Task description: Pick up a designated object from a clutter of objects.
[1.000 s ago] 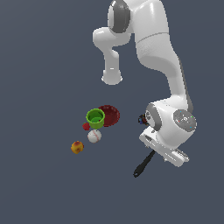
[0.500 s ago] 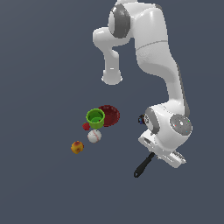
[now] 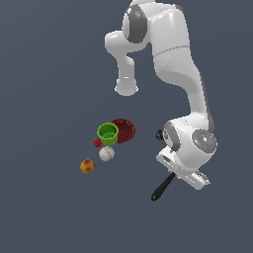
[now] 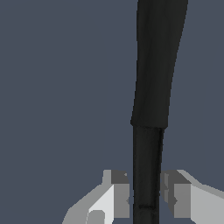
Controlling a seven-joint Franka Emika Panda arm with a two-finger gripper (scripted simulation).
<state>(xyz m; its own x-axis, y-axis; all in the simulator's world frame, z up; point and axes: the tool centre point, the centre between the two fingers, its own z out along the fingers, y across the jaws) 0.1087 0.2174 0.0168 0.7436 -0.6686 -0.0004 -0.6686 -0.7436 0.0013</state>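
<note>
- Grey fingertips (image 4: 120, 194) of the gripper (image 4: 146, 197) flank the black spatula (image 4: 153, 87) handle on both sides; we cannot tell whether they touch it.
- We see its blade nowhere; the arm (image 3: 190, 148) hides it.
- Green cup (image 3: 107, 132), dark red bowl (image 3: 126, 129), white baseball (image 3: 106, 153), yellow-red fruit (image 3: 87, 166) and small red item (image 3: 97, 143) lie well apart from the spatula.
</note>
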